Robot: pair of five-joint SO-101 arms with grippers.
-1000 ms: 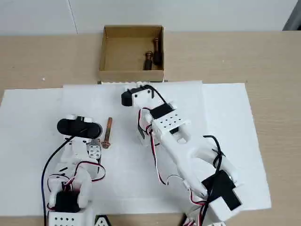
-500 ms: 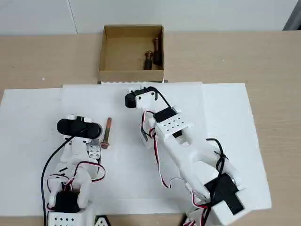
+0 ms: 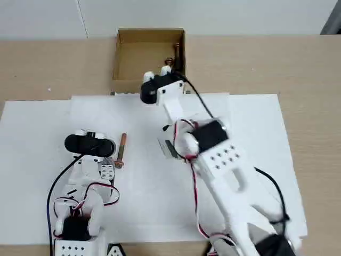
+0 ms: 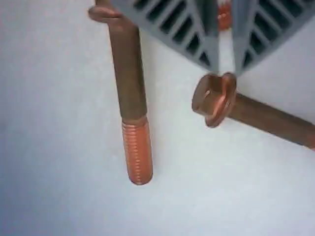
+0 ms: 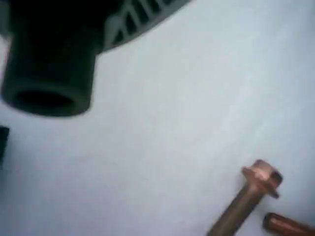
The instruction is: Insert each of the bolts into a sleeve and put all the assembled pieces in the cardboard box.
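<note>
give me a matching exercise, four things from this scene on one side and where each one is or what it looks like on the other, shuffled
Things:
1. cardboard box
2. loose bolt
3. sleeve
4. assembled pieces

Places or looks:
A. black, open end showing, close up in the right wrist view
B. lying on the white paper
C. inside the box, along one side wall
D. on the bare wooden table, just past the paper's far edge

Pairs: 1-D, 2-B, 3-A, 4-C
</note>
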